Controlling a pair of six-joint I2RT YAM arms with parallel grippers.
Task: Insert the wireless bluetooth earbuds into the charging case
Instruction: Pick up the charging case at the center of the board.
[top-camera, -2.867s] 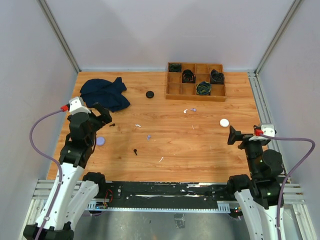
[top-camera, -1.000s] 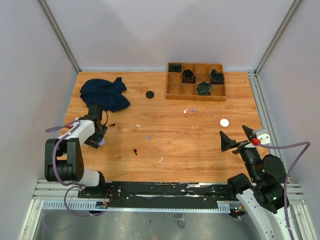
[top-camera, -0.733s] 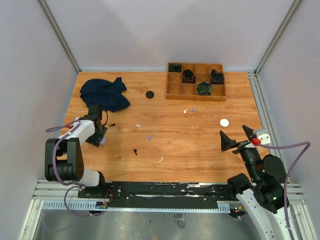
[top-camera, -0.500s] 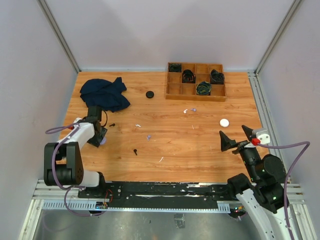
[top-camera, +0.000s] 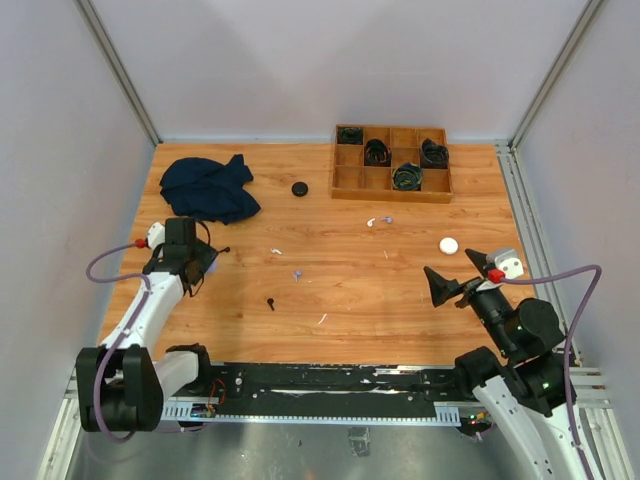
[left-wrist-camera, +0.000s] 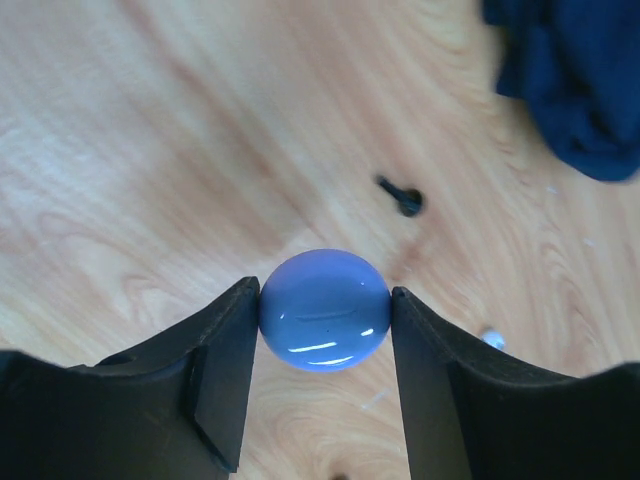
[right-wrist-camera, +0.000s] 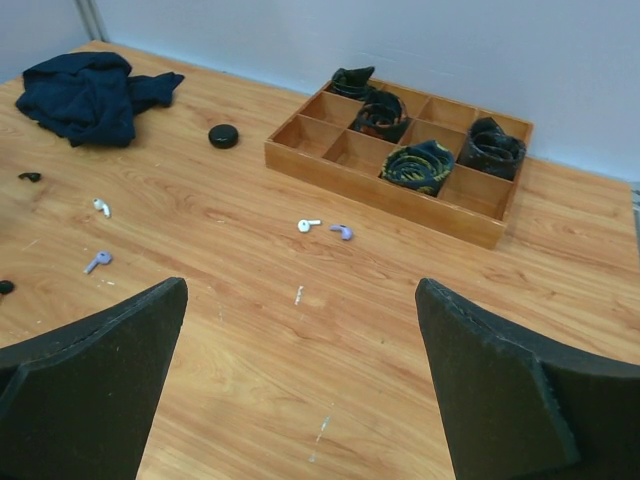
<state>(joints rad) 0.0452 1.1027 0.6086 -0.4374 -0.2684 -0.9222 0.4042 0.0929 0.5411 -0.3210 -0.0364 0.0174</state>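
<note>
Lowered since earlier, clamping purple charging case (left-wrist-camera: 325, 318) in left gripper (left-wrist-camera: 325, 300); black earbud (left-wrist-camera: 400, 197) just ahead, slightly right, stem slanting left; right gripper (right-wrist-camera: 300, 288) agape, empty, farther off.

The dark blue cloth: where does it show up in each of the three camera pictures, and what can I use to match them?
Top external: the dark blue cloth lies at the far left of the table.
Left wrist: top right corner.
Right wrist: top left corner.
Shared landmark: the black earbud on the wood close to the cloth, seen in all three views.
</note>
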